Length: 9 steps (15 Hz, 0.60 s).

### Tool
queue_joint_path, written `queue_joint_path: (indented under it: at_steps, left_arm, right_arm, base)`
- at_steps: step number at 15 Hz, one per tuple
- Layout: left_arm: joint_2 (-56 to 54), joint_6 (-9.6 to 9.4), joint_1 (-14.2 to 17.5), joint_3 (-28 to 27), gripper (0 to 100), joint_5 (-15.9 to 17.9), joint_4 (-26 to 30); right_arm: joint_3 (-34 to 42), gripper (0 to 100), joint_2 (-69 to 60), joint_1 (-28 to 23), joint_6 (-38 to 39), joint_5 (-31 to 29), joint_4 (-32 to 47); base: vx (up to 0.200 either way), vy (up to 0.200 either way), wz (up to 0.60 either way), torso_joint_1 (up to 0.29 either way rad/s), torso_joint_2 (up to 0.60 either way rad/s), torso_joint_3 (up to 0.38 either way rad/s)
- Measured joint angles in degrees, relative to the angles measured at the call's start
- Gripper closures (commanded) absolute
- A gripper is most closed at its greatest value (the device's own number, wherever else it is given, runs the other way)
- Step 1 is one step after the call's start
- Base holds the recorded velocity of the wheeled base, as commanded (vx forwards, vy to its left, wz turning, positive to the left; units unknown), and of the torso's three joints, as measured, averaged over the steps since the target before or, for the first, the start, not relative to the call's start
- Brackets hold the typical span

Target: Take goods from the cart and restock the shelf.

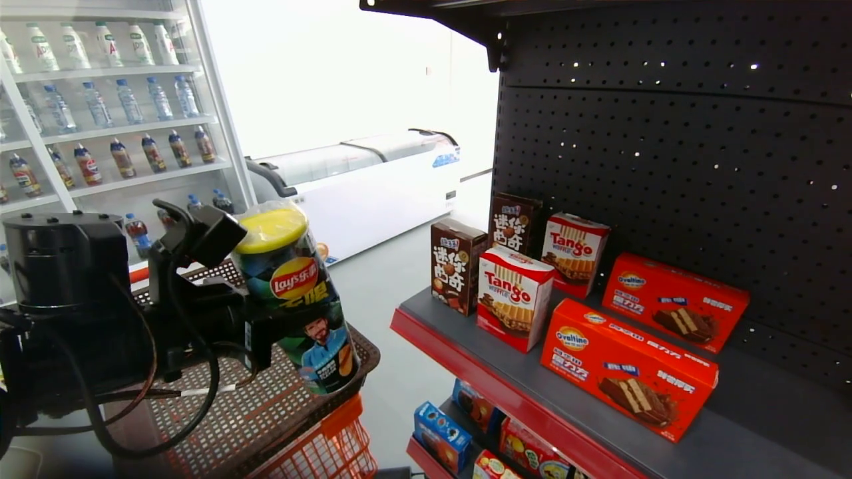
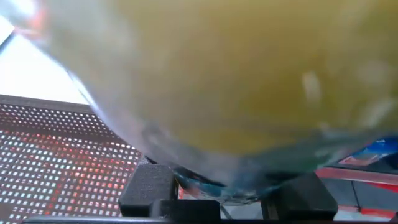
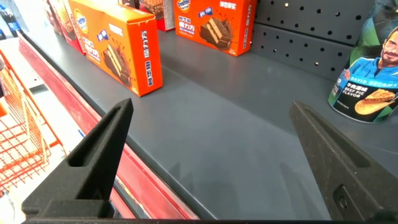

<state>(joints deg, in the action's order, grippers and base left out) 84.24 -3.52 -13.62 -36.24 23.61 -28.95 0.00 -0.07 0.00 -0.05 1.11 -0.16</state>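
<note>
A tall chips can (image 1: 296,299) with a yellow lid is held tilted above the red mesh cart (image 1: 286,426), with my left gripper (image 1: 263,332) shut on its middle. The same can (image 2: 236,93) looms close in the left wrist view, between the left gripper (image 2: 227,194) pads, with the cart mesh (image 2: 56,155) below. My right gripper (image 3: 214,155) hangs open with nothing in it, over a bare stretch of the grey shelf (image 3: 236,118). A second chips can (image 3: 367,74) stands upright on the shelf near the pegboard. The shelf (image 1: 765,426) is at the right in the head view.
Two orange boxes (image 1: 629,369) (image 1: 675,309), two red-and-white wafer boxes (image 1: 512,306) and brown boxes (image 1: 456,266) stand on the shelf. Orange boxes (image 3: 115,43) stand at one end of the bare patch. More goods (image 1: 442,432) sit on the lower shelf. A drinks fridge (image 1: 100,100) and chest freezer (image 1: 373,179) stand behind.
</note>
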Motion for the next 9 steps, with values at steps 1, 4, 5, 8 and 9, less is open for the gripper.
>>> queue_joint_path:
  at_steps: [1, 4, 5, 8, 9]
  left_arm:
    - [-0.6, 0.0, 0.0, 0.1, 100, 0.2, 0.3]
    - [-2.3, 0.82, 0.1, -0.3, 100, 5.0, 2.0]
    - [-3.1, 0.88, 0.2, -0.4, 100, 5.8, 2.9]
    - [-5.8, 0.82, -0.2, 0.6, 100, 8.3, 4.1]
    - [-6.2, 0.71, -0.3, 1.0, 100, 9.8, 3.9]
  right_arm:
    - [0.0, 0, 0.0, 0.0, 0.0, 0.0, 0.0]
    - [0.0, 0, 0.0, 0.0, 0.0, 0.0, 0.0]
    - [0.0, 0, 0.0, 0.0, 0.0, 0.0, 0.0]
    - [0.0, 0, 0.0, 0.0, 0.0, 0.0, 0.0]
    - [0.0, 0, 0.0, 0.0, 0.0, 0.0, 0.0]
  base:
    - [0.0, 0.0, 0.0, 0.0, 0.0, 0.0]
    - [0.0, 0.0, 0.0, 0.0, 0.0, 0.0]
    - [0.0, 0.0, 0.0, 0.0, 0.0, 0.0]
    - [0.0, 0.0, 0.0, 0.0, 0.0, 0.0]
    - [0.0, 0.0, 0.0, 0.0, 0.0, 0.0]
